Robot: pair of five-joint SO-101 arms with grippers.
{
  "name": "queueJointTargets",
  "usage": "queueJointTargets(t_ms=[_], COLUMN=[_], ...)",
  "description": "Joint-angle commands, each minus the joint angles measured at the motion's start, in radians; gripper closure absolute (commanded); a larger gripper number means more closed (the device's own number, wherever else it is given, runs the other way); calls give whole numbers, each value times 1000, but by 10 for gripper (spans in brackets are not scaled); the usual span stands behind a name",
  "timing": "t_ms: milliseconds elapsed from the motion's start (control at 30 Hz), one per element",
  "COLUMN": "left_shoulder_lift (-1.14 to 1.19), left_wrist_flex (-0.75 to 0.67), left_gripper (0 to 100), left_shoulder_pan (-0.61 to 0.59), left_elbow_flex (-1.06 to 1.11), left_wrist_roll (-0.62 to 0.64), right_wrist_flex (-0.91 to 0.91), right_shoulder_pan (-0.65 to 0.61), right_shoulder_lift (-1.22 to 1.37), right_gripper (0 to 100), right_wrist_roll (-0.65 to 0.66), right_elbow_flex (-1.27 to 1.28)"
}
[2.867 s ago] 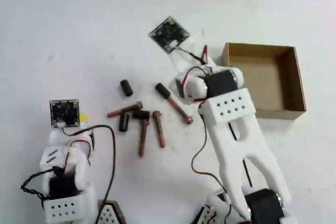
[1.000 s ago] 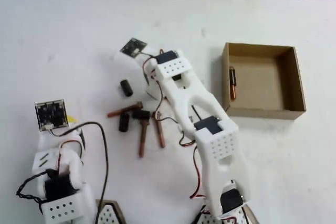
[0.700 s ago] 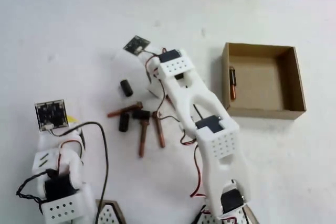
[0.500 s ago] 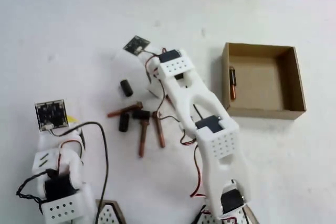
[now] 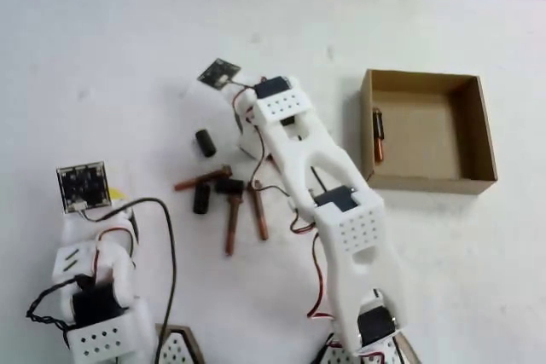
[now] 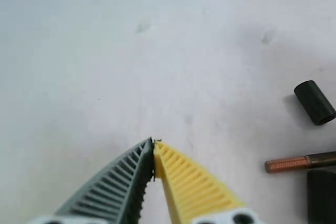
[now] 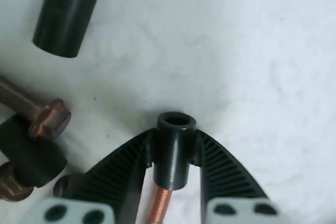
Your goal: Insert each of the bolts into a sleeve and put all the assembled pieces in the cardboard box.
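While my right jaws clamp the sleeve [image 7: 173,150], its bolt [image 7: 159,206] seemingly partway in, tilting toward the cardboard box [image 5: 431,138] could shake it loose; left jaws sit closed.

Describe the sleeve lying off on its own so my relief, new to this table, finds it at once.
On the white table, look left of the cardboard box to the cluster of copper bolts and black sleeves. The lone sleeve is the short black tube just past that cluster, toward the far edge. Unlike the others, it lies apart, bare table all round.
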Motion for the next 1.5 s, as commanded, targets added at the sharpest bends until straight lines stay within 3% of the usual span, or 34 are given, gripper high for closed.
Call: queueJointTargets(t_ms=[0,300,767,1133,1467], left_shoulder_lift=[-15,-15,-15,-15,-15], left_wrist_flex=[3,3,2,6,69], left_gripper=[976,976,976,976,975], left_shoulder_pan=[-2,-2,-2,-2,64], left_elbow_flex=[-37,-37,-35,-35,-41], left_wrist_roll=[-9,-9,-9,-8,-8], right_wrist_flex=[13,24,280,486,490], right_shoulder_pan=[-10,-5,-4,-4,65], right_shoulder_lift=[-2,64,-36,-260,-679], right_gripper=[935,976,981,981,981], right_wrist_roll=[12,8,5,5,3], right_elbow_flex=[-20,-52,-315,-466,-275])
